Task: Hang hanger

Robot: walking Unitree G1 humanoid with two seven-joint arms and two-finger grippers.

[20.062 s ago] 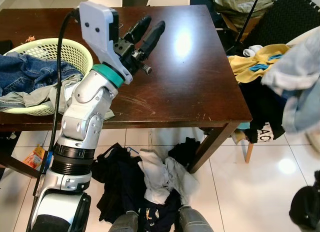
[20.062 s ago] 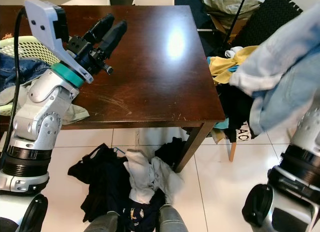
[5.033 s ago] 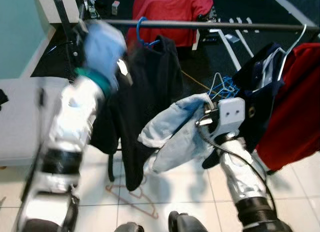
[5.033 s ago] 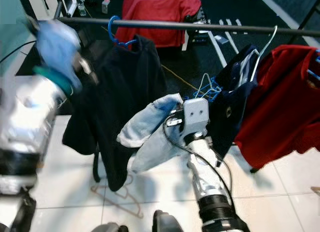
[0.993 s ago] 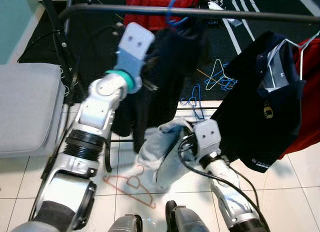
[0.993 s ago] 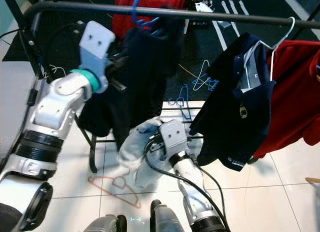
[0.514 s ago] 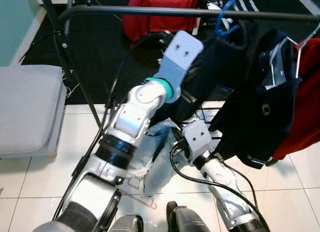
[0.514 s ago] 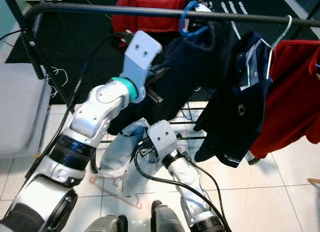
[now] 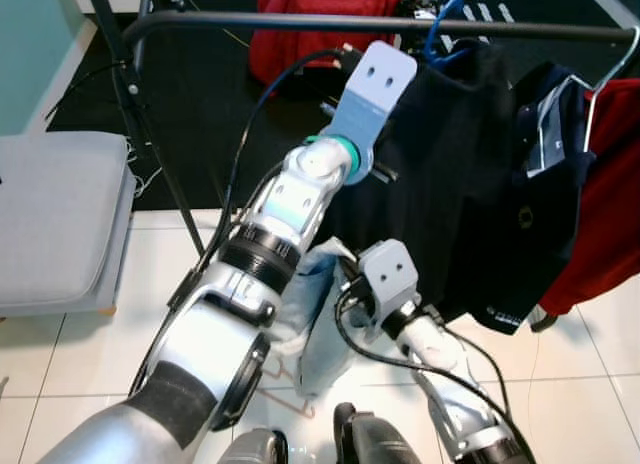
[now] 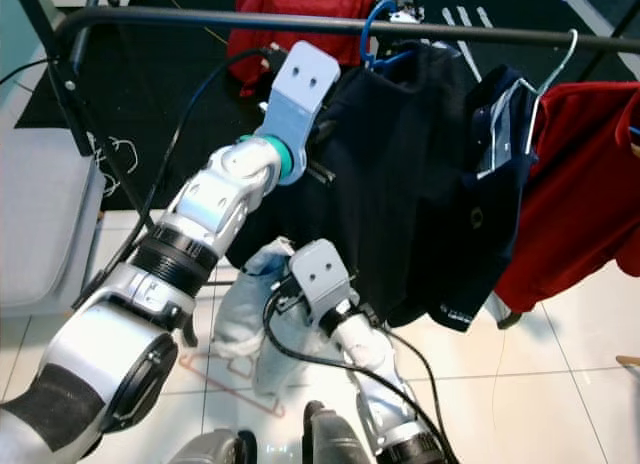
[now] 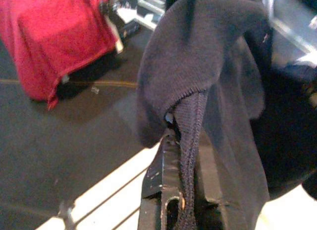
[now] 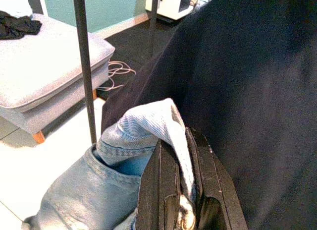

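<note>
Spanning the top of the scene, the black rail (image 10: 200, 22) carries the garments. At about 1 o'clock hangs the black sweater (image 10: 420, 184) on its blue hanger (image 10: 378, 29), whose hook sits over the rail; at 3 o'clock hang a navy polo (image 10: 495, 154) and a red shirt (image 10: 570, 184). A grey cushioned seat (image 9: 50, 214) lies at 9 o'clock.

The left gripper (image 11: 181, 155), raised toward 12 o'clock, has its fingers pressed together on a fold of the sweater's knit edge. The right gripper (image 12: 181, 190), low at 6 o'clock, pinches pale denim jeans (image 12: 114, 180) that droop toward the tiled floor (image 10: 560, 364).

The sweater looks soft, stretchy and fairly light, so pulling on the cloth would likely tilt the hanger. Its stiff, slick plastic neck just under the hook seems the safer place to hold.
</note>
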